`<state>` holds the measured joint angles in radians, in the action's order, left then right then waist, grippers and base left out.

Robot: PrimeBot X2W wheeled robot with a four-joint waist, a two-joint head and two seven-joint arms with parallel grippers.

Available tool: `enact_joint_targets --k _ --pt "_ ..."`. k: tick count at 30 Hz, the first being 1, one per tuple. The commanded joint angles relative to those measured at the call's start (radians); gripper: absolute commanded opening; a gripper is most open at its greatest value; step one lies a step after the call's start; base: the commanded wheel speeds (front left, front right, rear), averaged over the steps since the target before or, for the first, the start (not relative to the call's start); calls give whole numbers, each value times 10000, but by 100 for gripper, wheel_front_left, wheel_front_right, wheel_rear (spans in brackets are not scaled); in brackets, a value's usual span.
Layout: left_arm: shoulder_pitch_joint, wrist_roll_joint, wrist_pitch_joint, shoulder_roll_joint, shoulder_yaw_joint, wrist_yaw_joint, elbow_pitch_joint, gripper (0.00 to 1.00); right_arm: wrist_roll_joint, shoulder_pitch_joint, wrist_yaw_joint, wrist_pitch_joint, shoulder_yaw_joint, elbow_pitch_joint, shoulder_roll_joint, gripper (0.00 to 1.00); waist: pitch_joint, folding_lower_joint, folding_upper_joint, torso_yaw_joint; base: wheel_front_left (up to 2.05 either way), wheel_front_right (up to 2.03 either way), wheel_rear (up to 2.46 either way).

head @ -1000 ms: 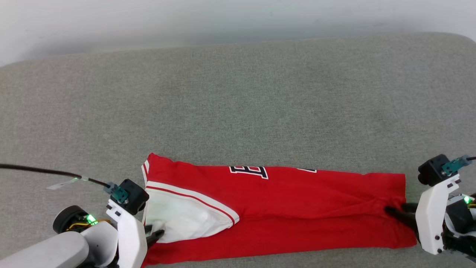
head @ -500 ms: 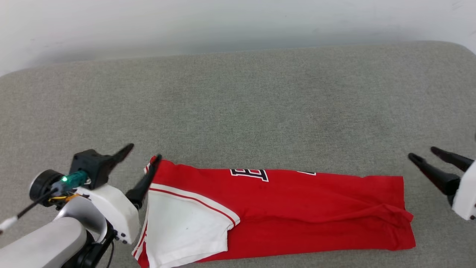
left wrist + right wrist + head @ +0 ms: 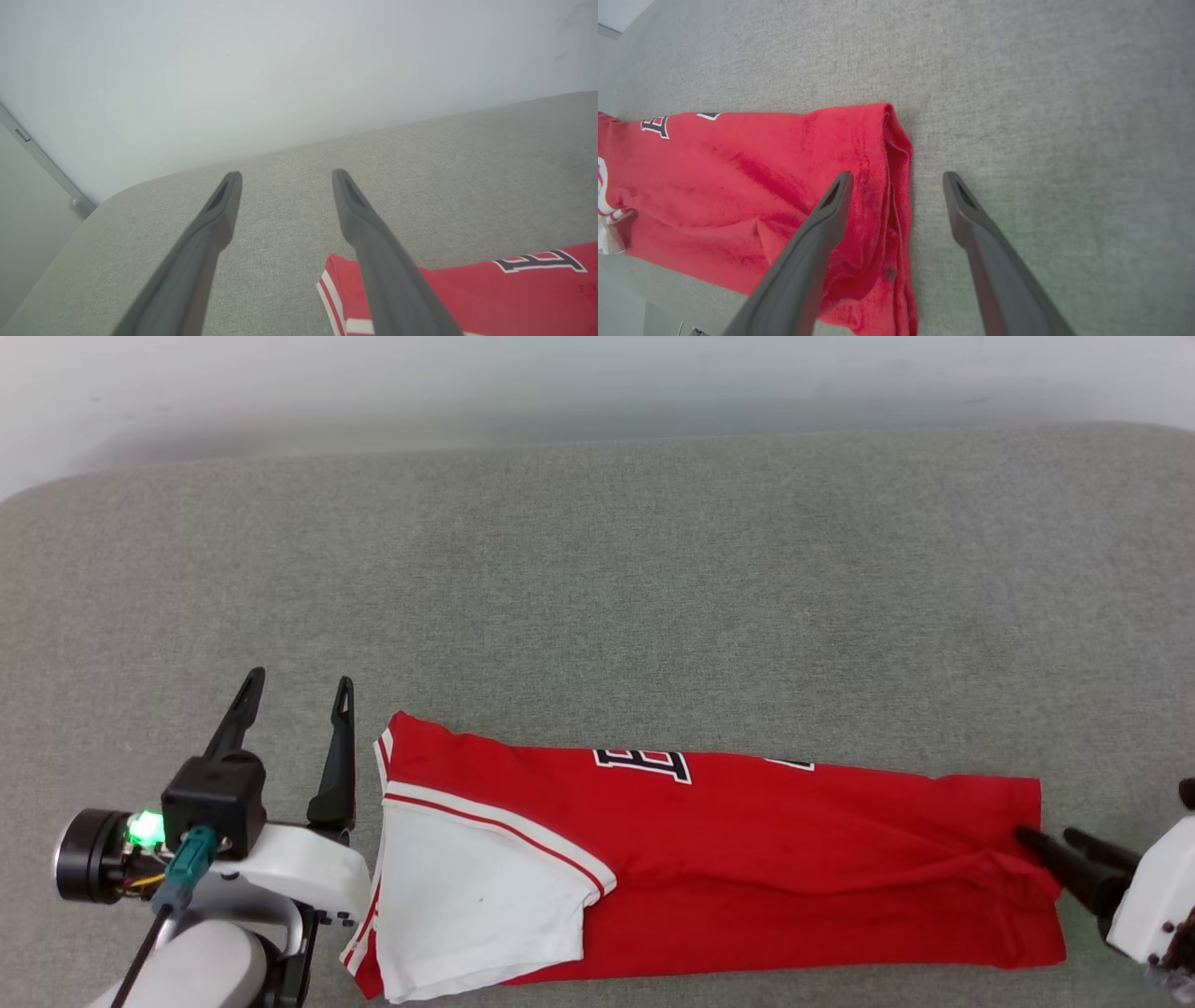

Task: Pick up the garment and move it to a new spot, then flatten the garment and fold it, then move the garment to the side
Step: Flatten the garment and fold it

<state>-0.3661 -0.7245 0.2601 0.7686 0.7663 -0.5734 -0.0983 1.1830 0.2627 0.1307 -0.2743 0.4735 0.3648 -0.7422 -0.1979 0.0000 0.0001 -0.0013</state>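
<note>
Fabric in the head view looked soft, light and limp: the garment (image 3: 747,859), folded long, lay on the grey cushion (image 3: 597,569), best taken at its short ends, where the left gripper (image 3: 300,679) stood spread beside the sleeve end and the right gripper (image 3: 1046,833) spread at the hem end. In the left wrist view the left gripper (image 3: 287,173) held nothing beside the garment's (image 3: 490,298) corner; in the right wrist view the right gripper (image 3: 897,176) hung half over the garment's (image 3: 761,186) hem. A second earlier both had pinched these ends.
</note>
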Motion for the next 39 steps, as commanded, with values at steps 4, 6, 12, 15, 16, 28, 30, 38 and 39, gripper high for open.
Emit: enact_joint_targets --k 4,6,12,15,16,28,30,38,39 --pt "988 963 67 -670 -1156 8 83 100 170 -342 -2 -253 61 204 383 100 -59 0 -1 74 0 0 0" --pt "1421 1372 68 -1052 -1715 3 137 100 341 -496 -2 -416 144 308 649 100 -85 0 -1 102 0 0 0" --pt "2573 2582 58 -2151 -3270 242 56 100 620 -874 -1 -1030 768 413 1377 100 -124 0 -1 195 0 0 0" --pt "3076 3213 59 -2777 -3910 481 -39 100 674 -957 -1 -1189 1034 457 1648 100 -121 0 -1 232 0 0 0" --pt "3247 3451 59 -2990 -4120 535 -62 100 658 -959 -1 -1188 1088 491 1706 100 -119 0 -1 239 0 0 0" --pt "4724 5527 51 -5125 -6215 1521 -278 100 480 -580 -2 -756 928 630 1418 0 171 0 -1 226 0 0 0" --pt "4922 5792 49 -5382 -6350 1792 -305 100 475 -538 -2 -697 876 613 1290 0 268 0 -1 228 0 0 0" --pt "5480 6547 49 -6133 -6725 2396 -67 100 490 -301 -2 -769 558 365 555 0 623 0 -1 228 0 0 0" --pt "5506 6594 49 -6183 -6767 2457 -35 100 474 -267 -4 -821 504 365 419 0 665 0 -1 229 0 0 0"
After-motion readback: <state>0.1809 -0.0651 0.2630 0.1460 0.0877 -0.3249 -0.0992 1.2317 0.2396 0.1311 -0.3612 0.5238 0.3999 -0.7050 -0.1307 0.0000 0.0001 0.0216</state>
